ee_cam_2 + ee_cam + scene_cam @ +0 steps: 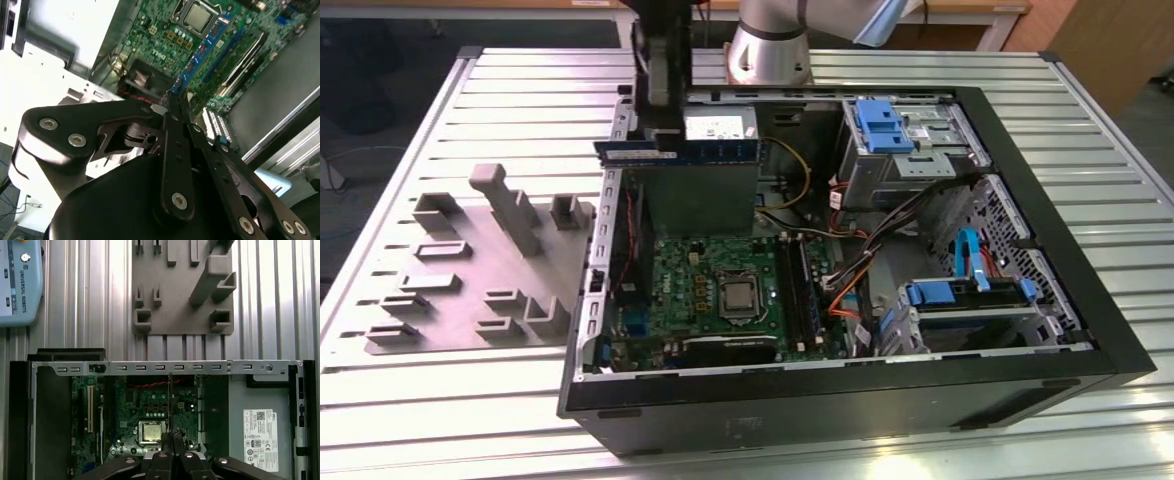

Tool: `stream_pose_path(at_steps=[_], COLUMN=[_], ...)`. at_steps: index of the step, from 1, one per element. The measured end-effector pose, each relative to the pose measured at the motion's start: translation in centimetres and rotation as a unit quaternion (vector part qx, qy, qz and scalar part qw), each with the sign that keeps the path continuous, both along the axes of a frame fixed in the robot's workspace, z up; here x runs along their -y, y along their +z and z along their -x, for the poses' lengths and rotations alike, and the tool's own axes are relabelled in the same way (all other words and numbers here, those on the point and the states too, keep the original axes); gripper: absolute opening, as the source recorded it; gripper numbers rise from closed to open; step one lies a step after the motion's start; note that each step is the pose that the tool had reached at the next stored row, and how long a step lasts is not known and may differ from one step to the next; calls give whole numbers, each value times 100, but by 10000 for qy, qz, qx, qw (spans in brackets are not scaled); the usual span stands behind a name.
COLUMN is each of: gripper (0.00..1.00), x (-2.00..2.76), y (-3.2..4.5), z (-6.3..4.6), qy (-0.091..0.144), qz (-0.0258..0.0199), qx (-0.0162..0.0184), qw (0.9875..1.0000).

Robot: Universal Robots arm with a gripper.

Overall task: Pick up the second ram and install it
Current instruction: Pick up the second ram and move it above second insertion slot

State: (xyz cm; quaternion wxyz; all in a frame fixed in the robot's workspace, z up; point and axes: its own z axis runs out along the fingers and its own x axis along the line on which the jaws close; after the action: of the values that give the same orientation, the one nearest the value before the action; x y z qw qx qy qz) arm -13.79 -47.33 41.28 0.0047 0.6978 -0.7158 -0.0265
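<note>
Exterior view: the gripper (659,108) holds the ram stick (680,151) level in the air above the open computer case (1067,330) on the slatted surface (480,400). Second wrist view: fingers (175,150) pinch the stick near its middle. First wrist view: stick is edge-on above the motherboard (150,400), near the processor (149,432).

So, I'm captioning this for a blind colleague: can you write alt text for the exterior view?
The robot's hand holds the second ram level above the open computer case, clear of its green motherboard. A grey fixture plate lies on the slatted metal table at the exterior view's left.
</note>
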Motion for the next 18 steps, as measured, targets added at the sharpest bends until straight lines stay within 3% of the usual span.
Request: stream_pose_path(at_steps=[10,18], gripper=[11,11], x=[0,0], y=[-3,-23], z=[-294,-321], qy=[0,0], qz=[0,1], qx=[0,-1], qw=[10000,10000])
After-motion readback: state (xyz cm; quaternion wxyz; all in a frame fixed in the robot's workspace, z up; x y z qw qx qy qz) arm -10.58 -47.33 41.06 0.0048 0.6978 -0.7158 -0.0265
